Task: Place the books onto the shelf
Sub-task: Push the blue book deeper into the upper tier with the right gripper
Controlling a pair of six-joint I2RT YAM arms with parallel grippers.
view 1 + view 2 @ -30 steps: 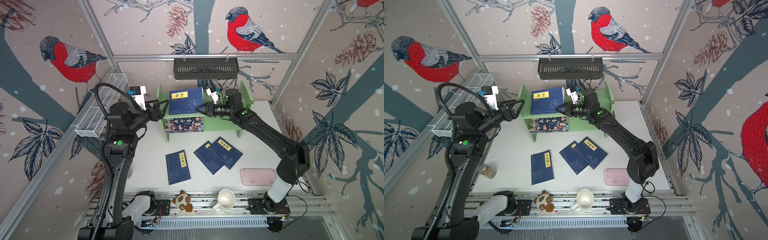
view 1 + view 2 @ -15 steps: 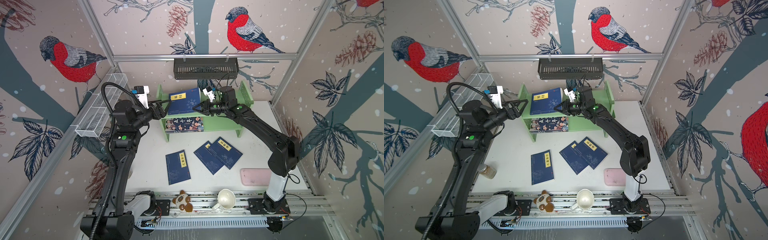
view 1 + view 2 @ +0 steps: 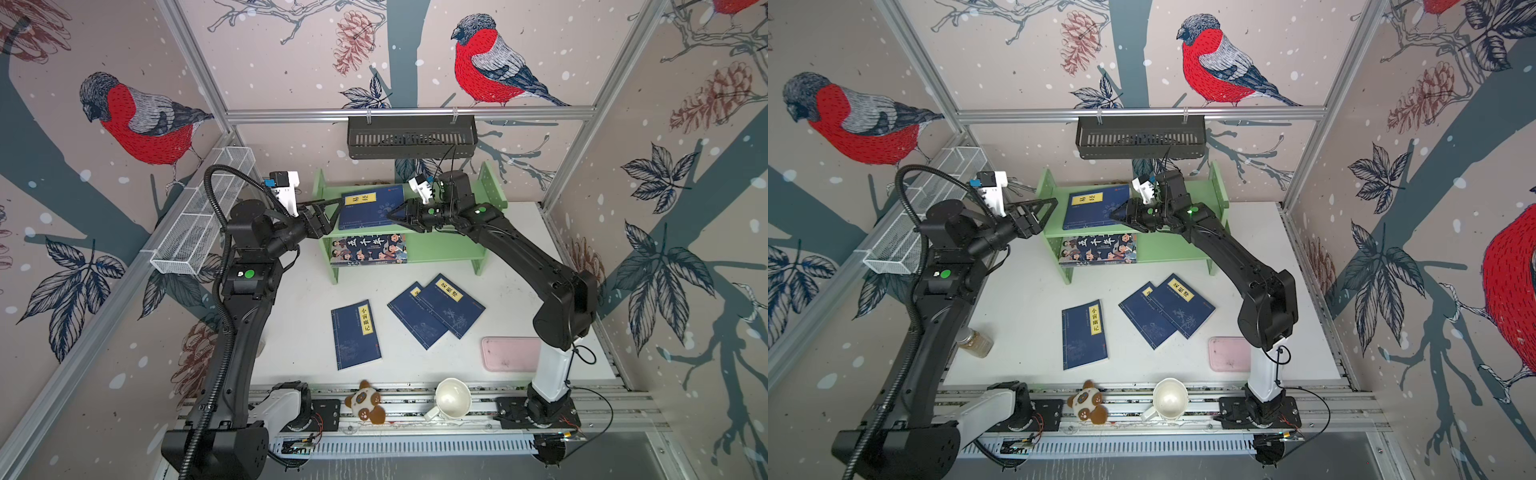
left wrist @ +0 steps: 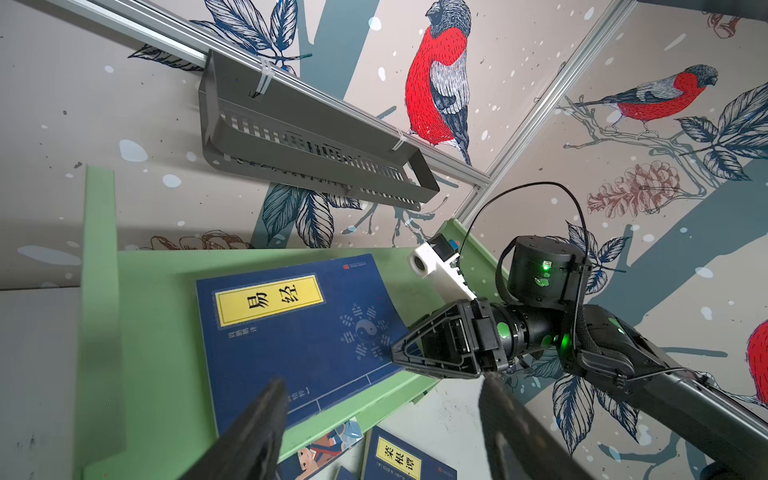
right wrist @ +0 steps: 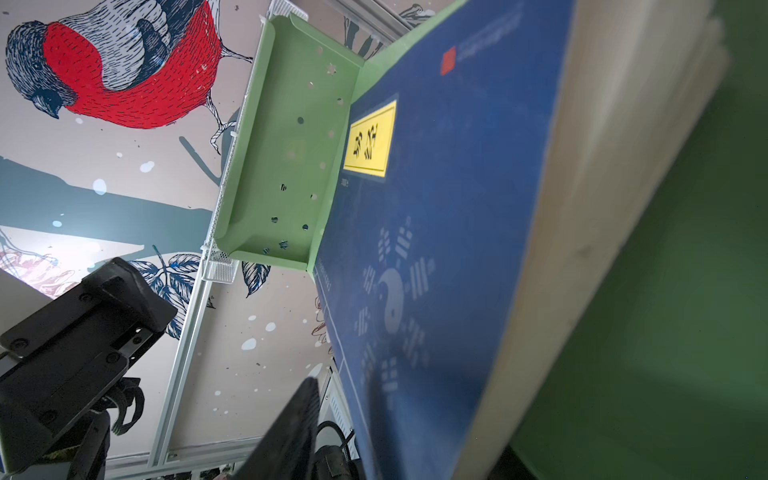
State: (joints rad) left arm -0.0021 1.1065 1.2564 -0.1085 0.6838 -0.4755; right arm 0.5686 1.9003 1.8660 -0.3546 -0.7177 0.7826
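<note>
With the navy book lying on the upper tier of the shelf at the frame's upper centre, we open the right gripper, whose hold on the book's corner we cannot tell, fully before retracting, and steer the wide, empty left gripper clear.

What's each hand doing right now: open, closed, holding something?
Left hand: open, holding nothing.
Right hand: open around the navy book's edge; visible finger clear of the cover.

Yellow labels name the 易经 book, 菜根谭 book and 小窗幽记 book; cartoon book reads 五千年.
</note>
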